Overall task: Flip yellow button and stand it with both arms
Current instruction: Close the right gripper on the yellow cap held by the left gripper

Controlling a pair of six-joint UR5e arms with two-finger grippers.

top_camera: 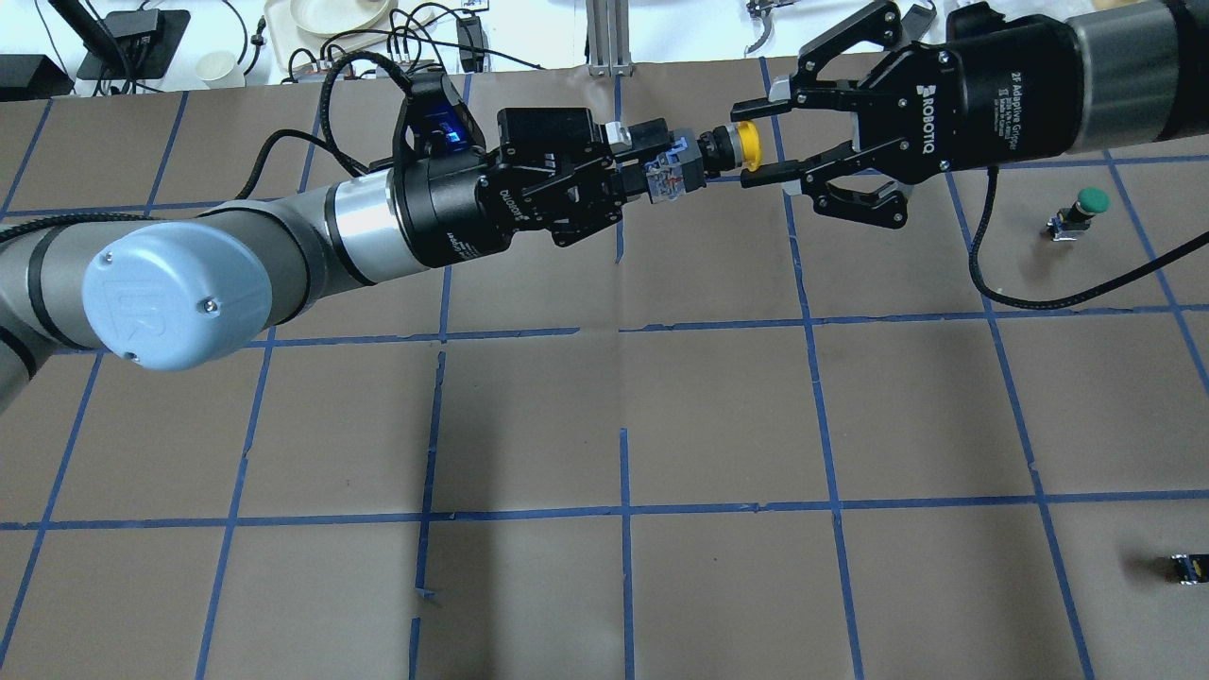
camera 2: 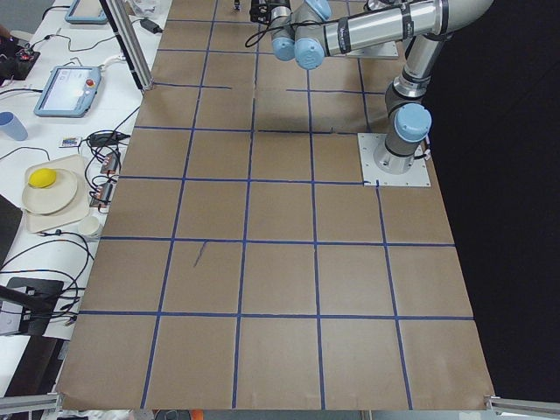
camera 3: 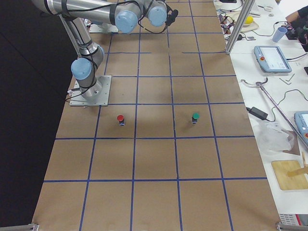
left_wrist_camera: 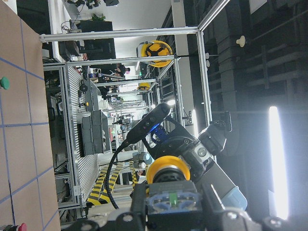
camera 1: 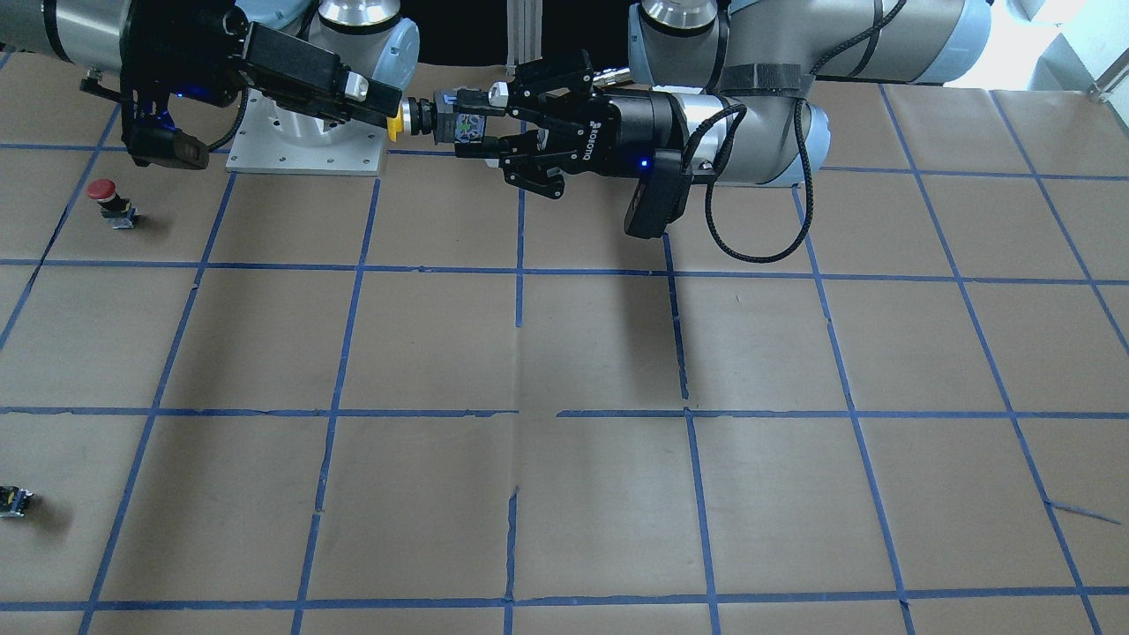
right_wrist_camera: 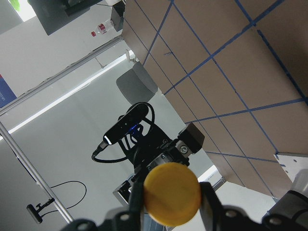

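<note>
The yellow button (top_camera: 748, 142) hangs level in the air between the arms, near the robot's base. My left gripper (top_camera: 654, 172) is shut on its grey-black contact block, cap pointing at the right arm. My right gripper (top_camera: 761, 139) is open, its fingers either side of the yellow cap with a gap on each side. In the front-facing view the yellow button (camera 1: 396, 121) peeks out under the right gripper (camera 1: 386, 106), and the left gripper (camera 1: 476, 120) clamps the block. The cap shows low in the middle of the right wrist view (right_wrist_camera: 172, 193) and in the left wrist view (left_wrist_camera: 168, 169).
A red-capped button (camera 1: 104, 190) stands on the table on the robot's right. A green-capped button (top_camera: 1090, 201) stands farther out, and the red-capped button's dark block (top_camera: 1187, 567) shows at the right edge of the top view. The right arm's base plate (camera 1: 304, 145) is below the grippers.
</note>
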